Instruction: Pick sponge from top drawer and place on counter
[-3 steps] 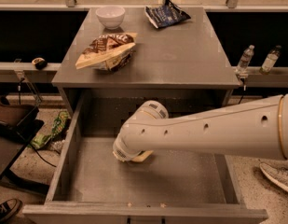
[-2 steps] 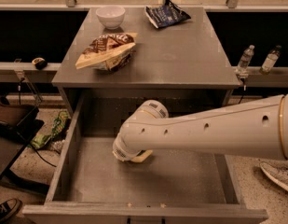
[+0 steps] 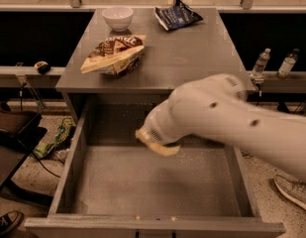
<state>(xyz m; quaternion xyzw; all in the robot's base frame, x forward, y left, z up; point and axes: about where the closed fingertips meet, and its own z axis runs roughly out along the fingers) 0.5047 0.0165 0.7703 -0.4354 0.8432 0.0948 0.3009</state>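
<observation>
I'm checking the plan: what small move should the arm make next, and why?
Probably lift straight up: the pincer, mostly hidden beneath the wrist, hangs over the top drawer floor with the sponge at it, and the counter sits higher, behind.

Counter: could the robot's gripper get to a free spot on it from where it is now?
Probably yes. The gripper hangs above the open top drawer, close to the counter's front edge. Its near right part is bare; the snack bag, bowl and blue packet sit farther back.
</observation>
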